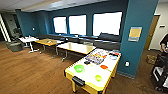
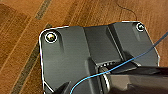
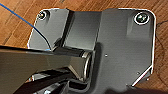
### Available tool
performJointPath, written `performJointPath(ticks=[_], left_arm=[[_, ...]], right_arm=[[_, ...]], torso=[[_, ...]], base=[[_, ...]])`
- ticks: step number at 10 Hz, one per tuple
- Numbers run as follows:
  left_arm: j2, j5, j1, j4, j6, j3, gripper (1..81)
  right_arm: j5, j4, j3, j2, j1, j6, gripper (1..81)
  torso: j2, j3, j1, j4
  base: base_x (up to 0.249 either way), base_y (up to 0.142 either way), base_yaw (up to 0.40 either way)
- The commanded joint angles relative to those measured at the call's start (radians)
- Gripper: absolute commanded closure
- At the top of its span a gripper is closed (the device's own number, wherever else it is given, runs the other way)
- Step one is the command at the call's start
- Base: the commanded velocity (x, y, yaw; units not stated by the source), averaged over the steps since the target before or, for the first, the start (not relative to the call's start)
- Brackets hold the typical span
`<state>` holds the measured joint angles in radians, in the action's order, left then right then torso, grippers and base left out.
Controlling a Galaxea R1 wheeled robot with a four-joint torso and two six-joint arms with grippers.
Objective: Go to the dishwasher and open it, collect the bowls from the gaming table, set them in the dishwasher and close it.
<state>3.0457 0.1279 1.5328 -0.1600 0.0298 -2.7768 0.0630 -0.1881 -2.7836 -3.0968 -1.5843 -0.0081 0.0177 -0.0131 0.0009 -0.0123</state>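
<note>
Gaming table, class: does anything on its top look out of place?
Yes. On the gaming table, two lime green bowls and an orange one sit on the white playing surface: kitchenware on a game top. Nothing looks spilled or broken.

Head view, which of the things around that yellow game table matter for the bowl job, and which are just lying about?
For the job:
- gaming table, pale yellow wood, white top
- large green bowl
- small green bowl
- orange bowl

Just lying about:
- colourful box at the table's far end
- wooden tables along the window bench
- white table
- wall poster
</note>
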Motion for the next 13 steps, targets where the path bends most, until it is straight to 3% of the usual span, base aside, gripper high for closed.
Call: performJointPath(ticks=[1,13], left_arm=[[-0.004,-0.045,-0.049,0.004,-0.001,-0.003,1.0],[-0.002,-0.045,-0.049,0.004,-0.001,-0.003,1.0]], right_arm=[[-0.046,-0.005,0.004,-0.002,0.043,-0.004,1.0],[-0.046,-0.005,0.004,-0.002,0.045,-0.004,1.0]], torso=[[0.000,0.000,0.000,0.000],[0.000,0.000,0.000,0.000]], base=[[0.092,0.088,0.000],[0.092,0.088,0.000]])
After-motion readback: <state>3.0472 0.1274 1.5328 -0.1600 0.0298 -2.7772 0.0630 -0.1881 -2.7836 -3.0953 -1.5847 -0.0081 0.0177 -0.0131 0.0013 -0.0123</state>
